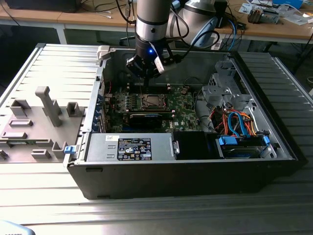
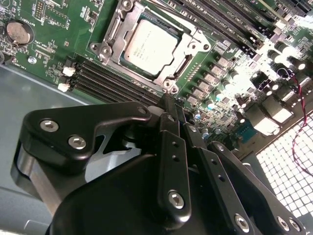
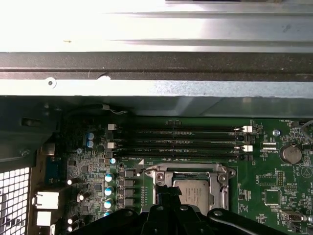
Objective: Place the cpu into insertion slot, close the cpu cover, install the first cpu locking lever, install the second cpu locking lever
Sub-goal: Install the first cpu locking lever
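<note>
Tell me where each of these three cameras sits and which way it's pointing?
Exterior view: off the arm, looking down into the open black computer case; the arm's grey column and gripper show above the green motherboard.
First wrist view: on the arm, facing the motherboard's long black memory slots; the dark jaws fringe one edge.
Second wrist view: on the arm, looking past the black gripper linkage.
Both wrist views share the silver-grey square cpu lying in its metal-rimmed socket.
</note>
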{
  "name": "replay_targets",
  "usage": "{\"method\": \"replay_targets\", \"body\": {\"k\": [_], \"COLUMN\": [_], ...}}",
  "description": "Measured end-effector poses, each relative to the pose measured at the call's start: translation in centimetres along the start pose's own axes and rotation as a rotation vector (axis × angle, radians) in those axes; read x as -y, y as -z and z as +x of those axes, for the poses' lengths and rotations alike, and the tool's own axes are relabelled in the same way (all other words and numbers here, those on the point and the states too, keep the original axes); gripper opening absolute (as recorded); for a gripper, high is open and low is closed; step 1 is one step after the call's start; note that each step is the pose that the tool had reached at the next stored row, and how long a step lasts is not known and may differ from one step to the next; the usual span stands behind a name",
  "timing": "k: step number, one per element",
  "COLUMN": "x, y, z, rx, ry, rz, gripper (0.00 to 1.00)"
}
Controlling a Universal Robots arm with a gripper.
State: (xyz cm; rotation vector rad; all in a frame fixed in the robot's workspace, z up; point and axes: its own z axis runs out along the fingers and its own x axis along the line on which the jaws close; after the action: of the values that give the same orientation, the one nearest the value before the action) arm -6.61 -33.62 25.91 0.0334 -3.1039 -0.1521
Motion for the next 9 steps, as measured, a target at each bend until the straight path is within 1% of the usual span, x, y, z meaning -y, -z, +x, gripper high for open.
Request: {"method": "replay_targets", "body": {"k": [9], "x": [0.0], "y": [0.0], "z": [0.0], "rx": [0.0], "ry": [0.0], "rz": [-0.0027], "gripper": [0.11]}}
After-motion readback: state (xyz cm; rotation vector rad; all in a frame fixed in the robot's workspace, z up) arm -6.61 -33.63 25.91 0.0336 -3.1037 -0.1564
